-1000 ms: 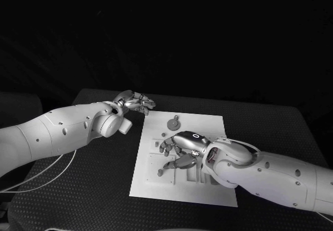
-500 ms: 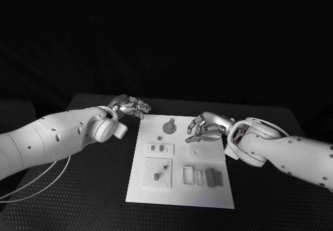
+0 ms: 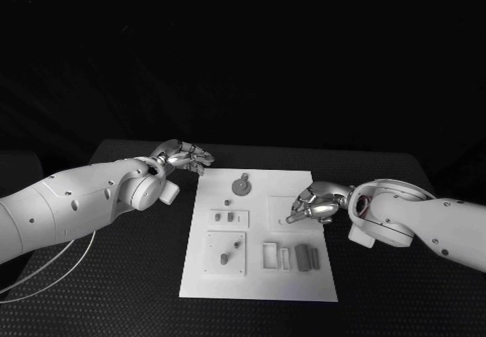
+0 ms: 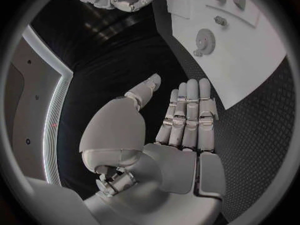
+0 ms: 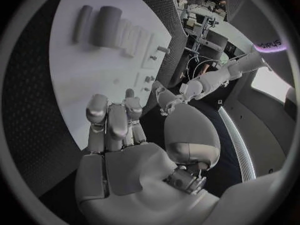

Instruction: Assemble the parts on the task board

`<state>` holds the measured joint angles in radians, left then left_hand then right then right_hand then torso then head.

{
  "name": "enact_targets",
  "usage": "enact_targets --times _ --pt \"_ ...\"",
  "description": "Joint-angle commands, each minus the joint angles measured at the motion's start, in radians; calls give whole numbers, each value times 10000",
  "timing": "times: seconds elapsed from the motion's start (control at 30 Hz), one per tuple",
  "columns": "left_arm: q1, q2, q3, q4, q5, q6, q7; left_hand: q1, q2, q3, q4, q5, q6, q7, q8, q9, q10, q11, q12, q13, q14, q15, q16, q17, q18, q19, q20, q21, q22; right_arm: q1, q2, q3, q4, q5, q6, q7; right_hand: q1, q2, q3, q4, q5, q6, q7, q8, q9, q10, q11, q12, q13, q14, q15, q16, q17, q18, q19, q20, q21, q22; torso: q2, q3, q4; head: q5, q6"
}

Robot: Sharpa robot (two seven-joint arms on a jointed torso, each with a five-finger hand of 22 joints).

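The white task board (image 3: 304, 281) lies mid-tabletop (image 3: 121, 281) with its small parts (image 3: 241, 186) within reach of both empty hands: left hand (image 3: 185, 156), fingers straight, off its far corner; right hand (image 3: 314, 203), fingers loosely curled, over its right edge.

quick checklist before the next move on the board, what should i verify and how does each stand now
1. Left hand free: ok, fingers straight, nothing held.
2. Right hand free: ok, fingers curled above the task board.
3. Left hand off the board: ok, it sits beyond the far left corner.
4. Round gear-like part reachable: ok, uncovered at the far end.
5. Two upright blocks undisturbed: ok, standing by the slots.
6. Board flat on the table: ok.
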<state>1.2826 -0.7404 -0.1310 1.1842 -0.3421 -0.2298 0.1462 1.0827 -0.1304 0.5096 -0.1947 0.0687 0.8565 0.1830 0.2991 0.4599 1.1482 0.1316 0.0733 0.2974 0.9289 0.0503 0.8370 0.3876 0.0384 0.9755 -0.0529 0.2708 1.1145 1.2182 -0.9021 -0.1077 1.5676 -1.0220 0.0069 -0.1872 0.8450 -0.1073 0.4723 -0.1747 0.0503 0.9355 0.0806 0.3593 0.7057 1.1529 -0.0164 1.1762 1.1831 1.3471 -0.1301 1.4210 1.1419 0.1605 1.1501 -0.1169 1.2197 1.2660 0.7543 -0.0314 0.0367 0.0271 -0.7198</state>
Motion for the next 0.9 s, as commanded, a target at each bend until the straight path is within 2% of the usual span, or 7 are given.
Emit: enact_targets --times 0.03,0.13,0.3,0.53,0.7,0.77,0.9 --pt "29 -7 5 27 45 114 59 -101 -9 19 62 -39 -58 6 53 -9 -75 -17 -28 2 1 50 -48 11 168 5 85 -37 16 -8 -213 -46 206 152 1252 -705 -213 36 38 191 -28 130 70 -3 30 33 -81 64 30 63 -23 65 69 1013 -4 -118 -62 -20 1 -16 -2 -40 -62" --pt "29 -18 4 34 45 110 50 -103 -11 18 64 -39 -57 5 54 -9 -75 -18 -28 2 1 50 -49 13 168 5 85 -37 17 -8 -454 -112 427 -40 1274 -1018 -521 228 51 455 -27 273 23 21 68 180 -125 189 119 108 -62 133 174 1013 21 -152 -61 -24 0 -19 7 -74 -116" --pt "28 -22 3 12 45 104 65 -110 -15 14 70 -39 -55 4 57 -9 -75 -18 -27 2 1 50 -51 16 168 5 85 -39 18 -6 -726 -143 710 -353 1348 -1366 -767 381 40 582 -26 520 -76 58 109 497 -222 421 285 164 -155 228 290 1013 95 -235 -19 -10 -9 -32 -2 -101 -160" --pt "28 -27 2 2 48 71 105 -196 -17 -13 155 -55 -55 1 68 -14 -75 -19 -22 5 4 50 -66 43 170 10 86 -52 28 -7 -973 -381 950 -628 1686 -1625 -861 443 51 553 -27 569 -108 -43 55 645 -258 466 296 184 -193 276 336 1013 138 -293 -7 -9 -8 -39 16 -120 -211" --pt "28 3 1 25 49 60 94 -222 -26 -23 179 -60 -56 1 71 -16 -76 -19 -22 5 4 50 -71 52 171 9 86 -57 31 -12 -1060 -488 1014 -1284 1761 -1727 -960 389 29 547 -27 584 -105 -120 7 688 -257 449 269 175 -191 284 318 1013 150 -303 -10 -11 -6 -60 31 -254 -232" --pt "28 -12 1 42 49 64 96 -222 -24 -22 181 -59 -56 0 72 -16 -76 -20 -22 5 4 49 -72 53 172 10 85 -57 31 -12 -1062 -503 1040 -1427 1693 -2025 -1036 388 31 564 -27 628 -110 -162 -26 766 -259 452 258 170 -192 285 302 1013 175 -297 -12 -20 2 -58 45 -277 -244" --pt "28 -6 1 32 49 72 97 -229 -23 -24 190 -60 -57 0 72 -17 -77 -20 -22 6 4 49 -74 56 172 10 86 -59 32 -12 -1042 -558 1018 -1313 1633 -2066 -1079 369 33 531 -27 691 -120 -198 -57 906 -269 514 312 181 -199 299 307 1013 210 -288 -20 -36 -4 -56 29 -269 -252"
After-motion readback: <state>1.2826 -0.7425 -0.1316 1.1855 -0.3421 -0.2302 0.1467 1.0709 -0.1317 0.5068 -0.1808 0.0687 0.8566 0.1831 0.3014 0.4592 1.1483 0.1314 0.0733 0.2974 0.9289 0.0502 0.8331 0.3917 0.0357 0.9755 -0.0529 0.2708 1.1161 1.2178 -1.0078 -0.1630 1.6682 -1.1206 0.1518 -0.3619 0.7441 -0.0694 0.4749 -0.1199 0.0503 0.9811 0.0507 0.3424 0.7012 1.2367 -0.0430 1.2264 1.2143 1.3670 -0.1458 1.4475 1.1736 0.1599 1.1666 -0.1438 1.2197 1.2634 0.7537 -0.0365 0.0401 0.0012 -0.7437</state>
